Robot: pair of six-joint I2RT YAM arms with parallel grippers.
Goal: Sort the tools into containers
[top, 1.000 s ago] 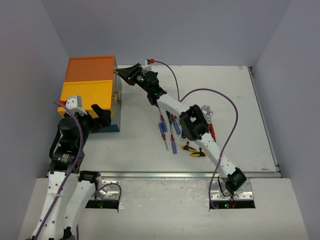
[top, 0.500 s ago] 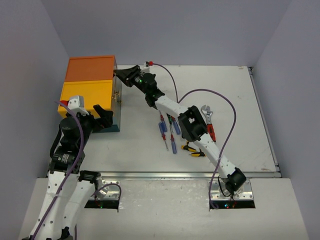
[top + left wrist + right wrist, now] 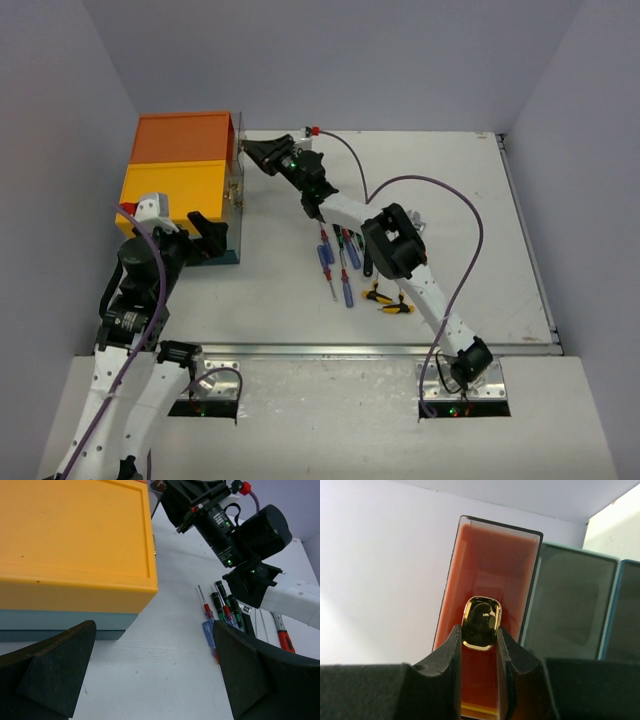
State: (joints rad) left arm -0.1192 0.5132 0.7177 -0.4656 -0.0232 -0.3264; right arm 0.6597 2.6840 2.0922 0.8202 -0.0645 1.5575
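Sliding out of the unit's orange box since a second ago, the clear drawer (image 3: 490,555) stands ajar; left gripper (image 3: 155,680) gapes empty at the unit's near end; right gripper (image 3: 480,635) pinches the drawer's brass latch (image 3: 481,622), small, smooth, probably slippery, the light drawer's only handle; screwdrivers (image 3: 338,265) lie right of the unit.

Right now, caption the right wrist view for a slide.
Right gripper shut on the brass latch of a clear drawer, orange inside.
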